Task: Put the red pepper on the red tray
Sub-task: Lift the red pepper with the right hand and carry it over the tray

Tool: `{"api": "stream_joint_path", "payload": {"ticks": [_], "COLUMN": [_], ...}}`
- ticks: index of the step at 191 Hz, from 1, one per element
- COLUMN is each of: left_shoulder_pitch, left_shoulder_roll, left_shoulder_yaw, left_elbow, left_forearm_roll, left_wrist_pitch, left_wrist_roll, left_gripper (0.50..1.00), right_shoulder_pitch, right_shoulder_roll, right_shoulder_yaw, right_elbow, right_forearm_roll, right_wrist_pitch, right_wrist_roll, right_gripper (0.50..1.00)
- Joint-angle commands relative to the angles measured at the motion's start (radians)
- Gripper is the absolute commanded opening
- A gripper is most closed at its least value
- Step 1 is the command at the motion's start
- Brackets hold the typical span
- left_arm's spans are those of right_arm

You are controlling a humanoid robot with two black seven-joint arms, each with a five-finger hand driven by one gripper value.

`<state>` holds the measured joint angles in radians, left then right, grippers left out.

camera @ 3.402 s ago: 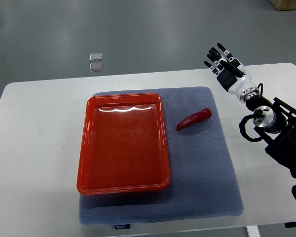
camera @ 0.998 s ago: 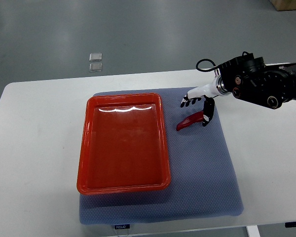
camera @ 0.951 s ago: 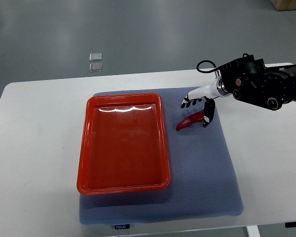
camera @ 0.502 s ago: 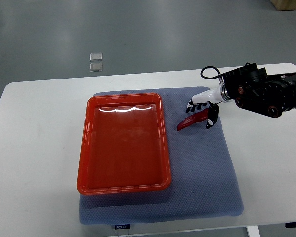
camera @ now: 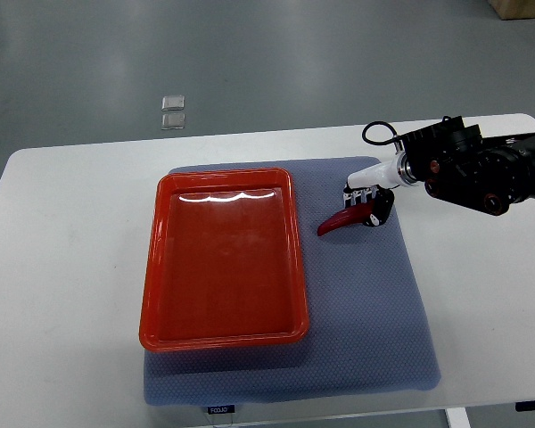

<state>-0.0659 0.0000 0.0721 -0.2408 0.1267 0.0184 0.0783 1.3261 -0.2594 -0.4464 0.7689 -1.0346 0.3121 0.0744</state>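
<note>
Gripping the glossy red pepper (camera: 342, 220) at its right end, the right hand (camera: 366, 198) sits right of the red plastic tray (camera: 223, 259).

Single top view: steep downward look from the robot's side, taking in the whole table (camera: 89, 232) and floor beyond its far edge.

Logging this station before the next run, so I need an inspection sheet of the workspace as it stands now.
Surface: white table with a grey-blue mat under the work.
Job's things: red tray empty on the mat; red pepper lying on the mat right of the tray, not in it.
Clutter: nothing seen on the table.
Grippers: right hand closed around the pepper's thick end; left hand not in view.
Cables: black loop at the right wrist.
Surroundings: grey floor, two small clear packets on it beyond the table.
</note>
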Motion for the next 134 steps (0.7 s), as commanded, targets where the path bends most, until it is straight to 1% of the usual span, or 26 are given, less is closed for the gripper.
{"api": "stream_joint_path", "payload": {"ticks": [1,32,53,72,87,109,121,134], "left_shoulder_pitch": [0.000,0.000,0.000,0.000,0.000,0.000,0.000,0.000], "left_shoulder_roll": [0.000,0.000,0.000,0.000,0.000,0.000,0.000,0.000], "left_shoulder_yaw": [0.000,0.000,0.000,0.000,0.000,0.002,0.002,0.002], "left_elbow": [0.000,0.000,0.001,0.000,0.000,-0.002,-0.002,-0.002], "left_forearm_roll": [-0.001,-0.001,0.001,-0.001,0.001,0.001,-0.001,0.001], "left_wrist_pitch": [0.000,0.000,0.000,0.000,0.000,0.000,0.000,0.000], "left_wrist_roll": [0.000,0.000,0.000,0.000,0.000,0.000,0.000,0.000], "left_gripper": [1.000,1.000,1.000,1.000,1.000,1.000,1.000,1.000], "right_shoulder_pitch": [0.001,0.042,0.113,0.202,0.277,0.354,0.361,0.361], "right_shoulder_roll": [-0.004,-0.032,-0.069,-0.113,-0.135,-0.126,-0.110,-0.070], "right_shoulder_yaw": [0.000,0.003,0.015,0.034,0.048,0.049,0.049,0.048], "right_elbow": [0.000,0.004,0.026,0.099,0.138,0.171,0.175,0.173], "right_forearm_roll": [-0.002,0.002,0.011,0.028,0.062,0.106,0.108,0.114], "right_wrist_pitch": [0.004,0.019,0.054,0.079,0.100,0.114,0.113,0.110], "right_wrist_roll": [0.001,0.002,0.002,0.004,0.004,0.004,0.004,0.004], "right_gripper": [0.500,0.500,0.500,0.500,0.500,0.500,0.500,0.500]}}
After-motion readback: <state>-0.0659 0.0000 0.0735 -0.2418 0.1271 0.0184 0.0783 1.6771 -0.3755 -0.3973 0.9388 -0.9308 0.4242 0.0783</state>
